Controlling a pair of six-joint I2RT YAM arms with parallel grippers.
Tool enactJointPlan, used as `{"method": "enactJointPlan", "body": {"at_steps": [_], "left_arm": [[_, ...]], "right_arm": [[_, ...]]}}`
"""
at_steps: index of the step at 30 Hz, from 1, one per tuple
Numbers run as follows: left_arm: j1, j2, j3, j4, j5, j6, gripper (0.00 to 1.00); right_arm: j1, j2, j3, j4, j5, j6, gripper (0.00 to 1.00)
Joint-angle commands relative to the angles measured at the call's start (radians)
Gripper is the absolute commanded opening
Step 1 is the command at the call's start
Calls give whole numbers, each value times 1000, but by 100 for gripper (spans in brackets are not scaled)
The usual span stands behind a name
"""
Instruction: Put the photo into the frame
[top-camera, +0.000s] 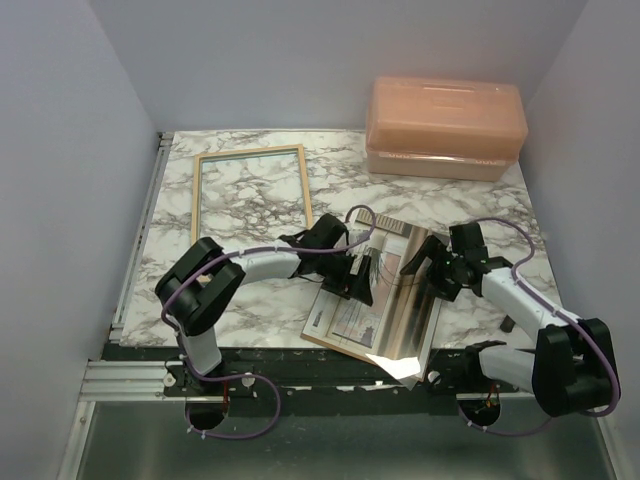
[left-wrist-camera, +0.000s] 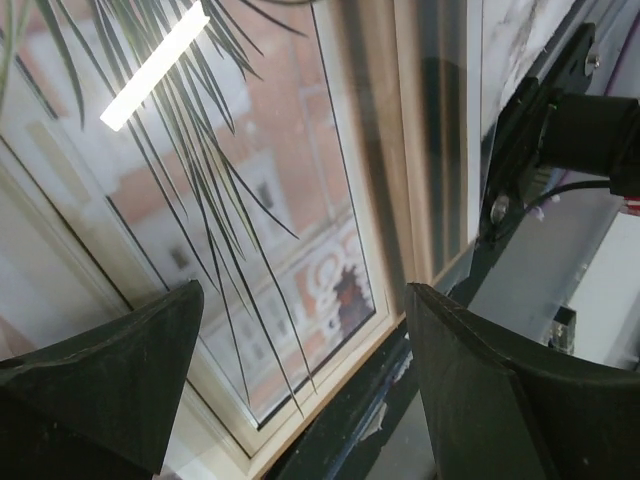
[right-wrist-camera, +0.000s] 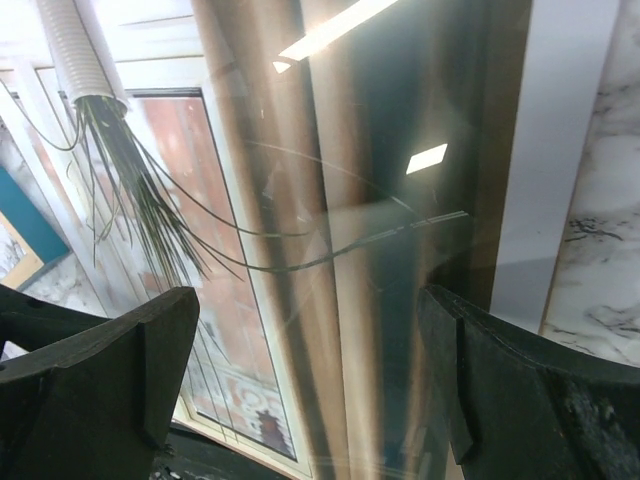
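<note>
The left pincer (top-camera: 352, 275) and right pincer (top-camera: 425, 268) hang open over the photo (top-camera: 390, 305), likely to lift it toward the frame (top-camera: 250, 152), upper left.

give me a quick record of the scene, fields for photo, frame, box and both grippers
photo: lying askew at the near edge of the table, between the arms
frame: flat at far left, empty, table showing through
box: far right, lid on
left gripper: open, over photo
right gripper: open, over photo
photo in frame: no
</note>
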Motion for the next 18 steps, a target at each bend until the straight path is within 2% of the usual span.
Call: {"method": "enactJointPlan", "body": {"at_steps": [1, 10, 14, 18], "left_arm": [[-2, -53, -48, 40, 87, -16, 83], [35, -177, -137, -31, -151, -21, 89], [92, -224, -199, -33, -168, -18, 89], [173, -255, -274, -6, -121, -10, 88]], "right_arm": [[-3, 28, -18, 23, -71, -41, 100], [-3, 45, -15, 28, -113, -87, 100], [-3, 59, -19, 42, -138, -96, 100], [-3, 75, -31, 66, -173, -99, 99]]}}
